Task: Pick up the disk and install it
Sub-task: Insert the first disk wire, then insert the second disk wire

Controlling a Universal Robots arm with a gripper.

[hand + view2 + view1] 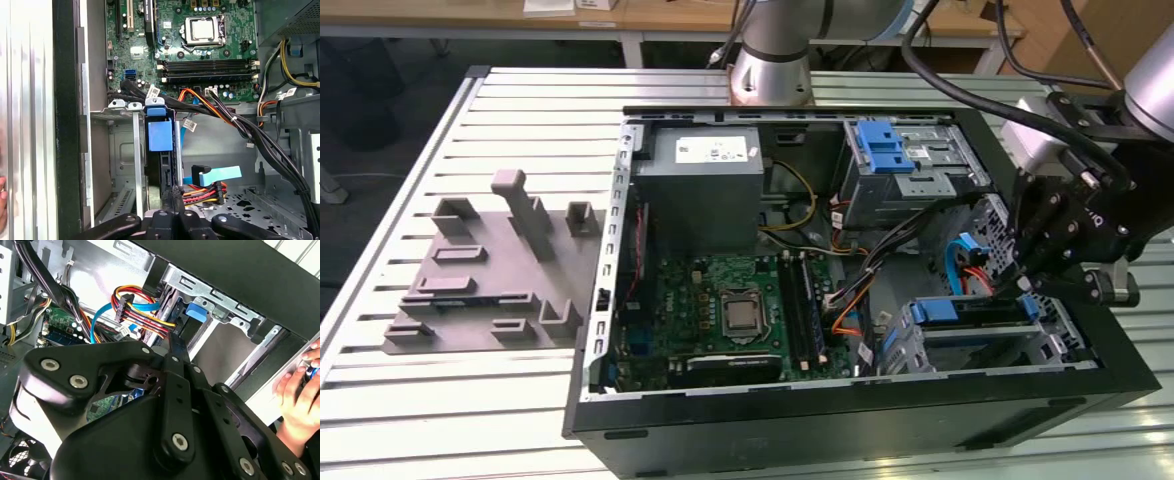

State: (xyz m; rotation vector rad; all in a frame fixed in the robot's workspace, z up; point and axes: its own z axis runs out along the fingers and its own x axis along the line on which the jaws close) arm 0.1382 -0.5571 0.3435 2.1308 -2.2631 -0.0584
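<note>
The disk stands on edge in the lower drive cage of the open computer case, at the exterior view's right. In the first wrist view its blue bracket faces me between the cage's metal rails. The bracket's blue tab also pokes out in the second wrist view. My gripper hangs at the cage's end. Its fingers look shut together, with the tips at the disk's near end. Whether they pinch it or merely touch it is unclear.
Red, orange and blue cables crowd beside the fingers. The motherboard, the grey power supply and an upper cage with a blue latch fill the case. A grey fixture lies outside. A person's hand rests near the case's edge.
</note>
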